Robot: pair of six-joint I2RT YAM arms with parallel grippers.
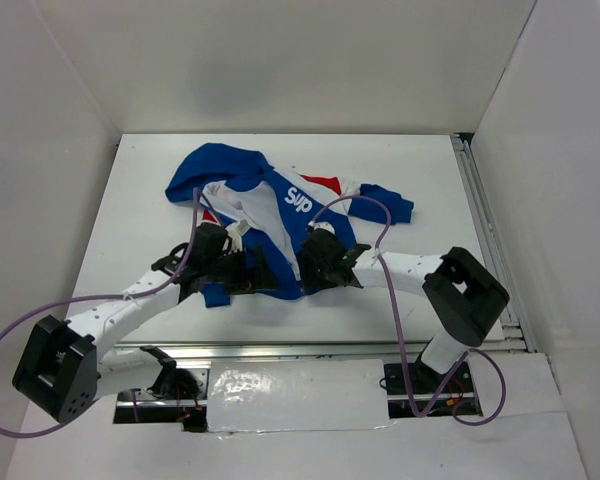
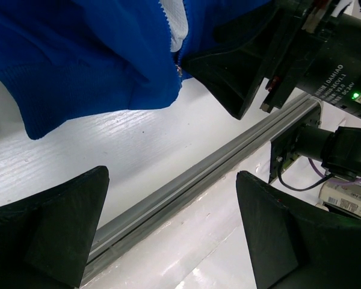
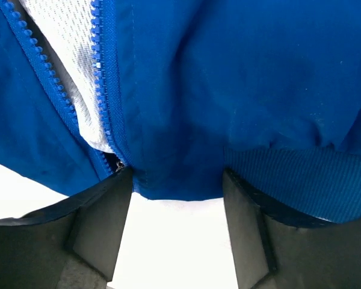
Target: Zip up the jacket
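The royal-blue jacket (image 1: 270,205) lies spread on the white table (image 1: 420,170), with its front open and the white lining showing. In the right wrist view the two zipper rows (image 3: 63,90) run apart down to a small metal slider (image 3: 118,164) at the hem. My right gripper (image 3: 175,174) stands over the bottom hem (image 3: 177,162) just right of the zipper, its fingers apart with the blue hem edge between their tips. My left gripper (image 2: 171,174) hovers wide open over the jacket's lower hem, holding nothing.
A grey metal rail (image 2: 186,180) runs along the table's near edge. The right gripper's black finger (image 2: 240,66) and motor housing (image 2: 337,66) crowd the left wrist view. White walls enclose the table.
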